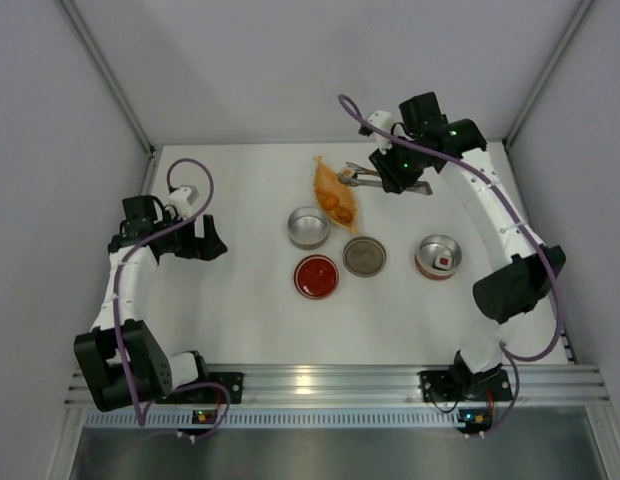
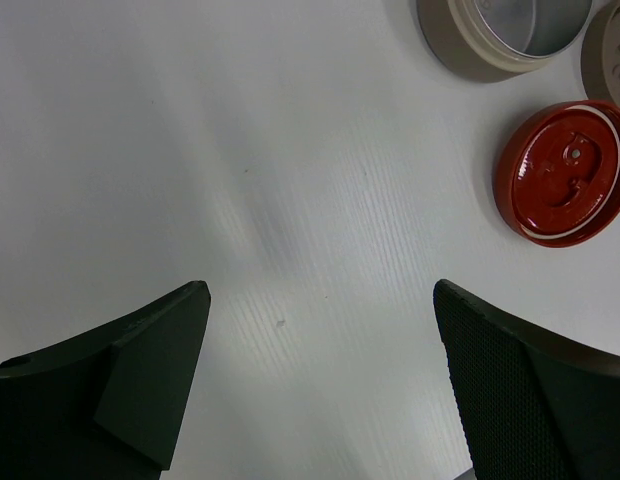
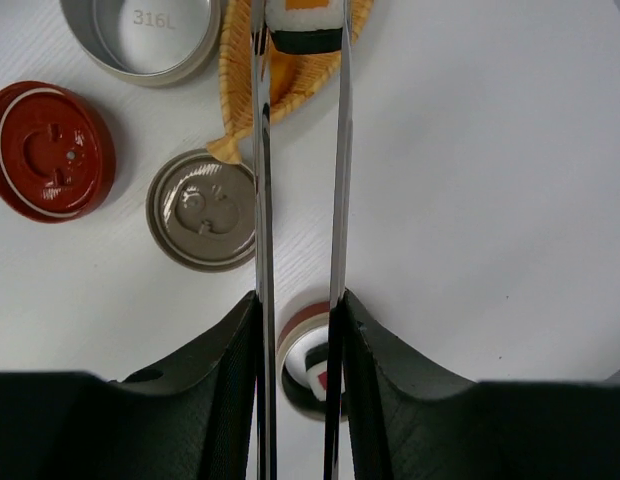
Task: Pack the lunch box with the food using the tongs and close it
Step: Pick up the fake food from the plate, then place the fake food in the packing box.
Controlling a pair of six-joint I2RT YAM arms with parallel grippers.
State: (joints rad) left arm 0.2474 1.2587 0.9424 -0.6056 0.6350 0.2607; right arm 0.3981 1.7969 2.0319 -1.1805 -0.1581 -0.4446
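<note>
While its matte black, textured fingers stand spread wide, the left gripper [image 2: 320,300] hangs over bare white table [image 2: 240,150] at the left. To its right lie a glossy red lid [image 3: 50,150] and an empty round steel tin [image 3: 140,75], its far rim cut off in the wrist view. Next comes a dull grey-brown lid [image 3: 202,210], then a woven orange leaf-shaped dish [image 3: 235,90]. Over the dish, slim mirror-bright tongs [image 3: 261,200] pinch a white food piece [image 3: 310,42] with a dark band, and the right gripper [image 3: 300,300] squeezes both arms narrow. Farthest right, a second tin [image 1: 419,258] holds a cube, in plain view from above.
</note>
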